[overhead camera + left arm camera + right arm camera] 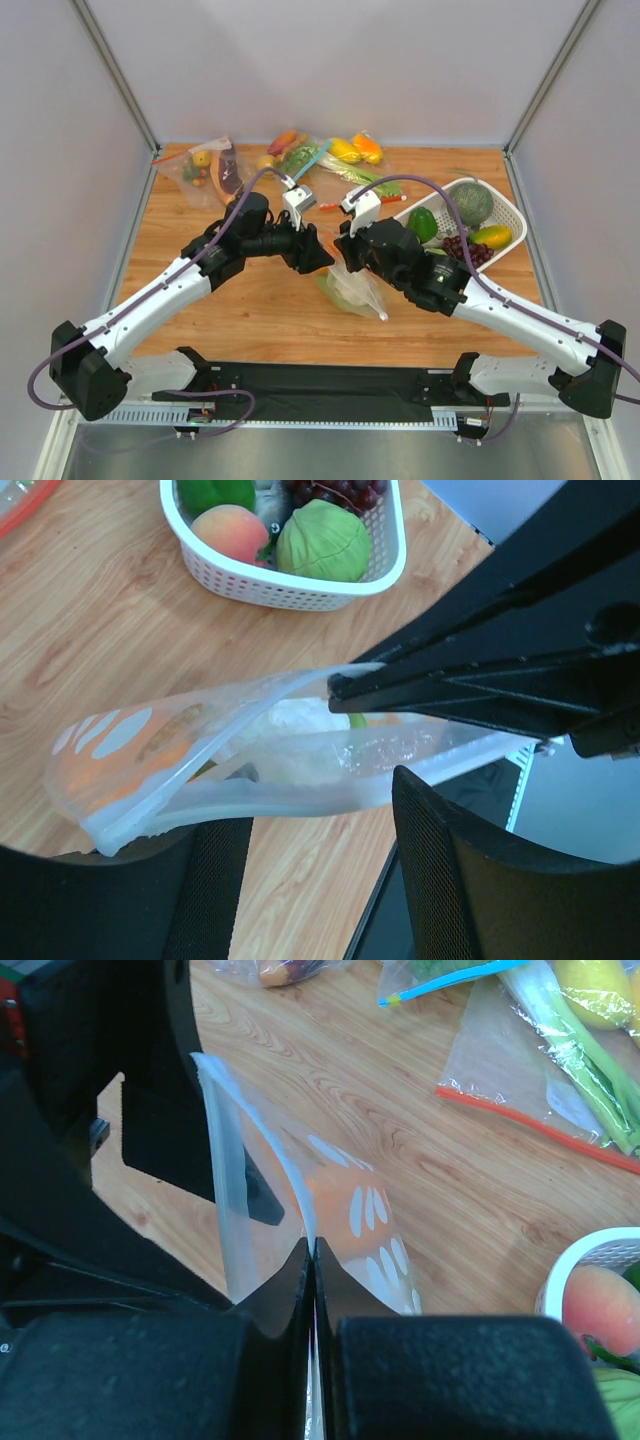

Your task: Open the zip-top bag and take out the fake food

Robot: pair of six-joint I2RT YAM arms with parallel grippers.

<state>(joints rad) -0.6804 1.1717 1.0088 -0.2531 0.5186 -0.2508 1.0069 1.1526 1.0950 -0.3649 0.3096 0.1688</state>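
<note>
The zip-top bag (352, 290), clear with pale dots, hangs between both arms just above the table's middle. My right gripper (312, 1245) is shut on one lip of its mouth; its black fingers (345, 688) show pinching that lip in the left wrist view. The bag's mouth (250, 780) gapes. My left gripper (312, 815) is open, its fingers wide apart right at the other lip, gripping nothing. The fake food is inside: an orange (85, 770) (330, 1195) near my grippers, a white cauliflower (290, 725) midway, and a sliver of green piece (357, 720).
A white basket (505, 215) (300, 595) at the right holds a green pepper, a melon, grapes and a peach. Other filled bags lie along the back edge (205, 170) (340, 155); one has a red zip strip (540, 1125). A black mat (320, 385) spans the near edge.
</note>
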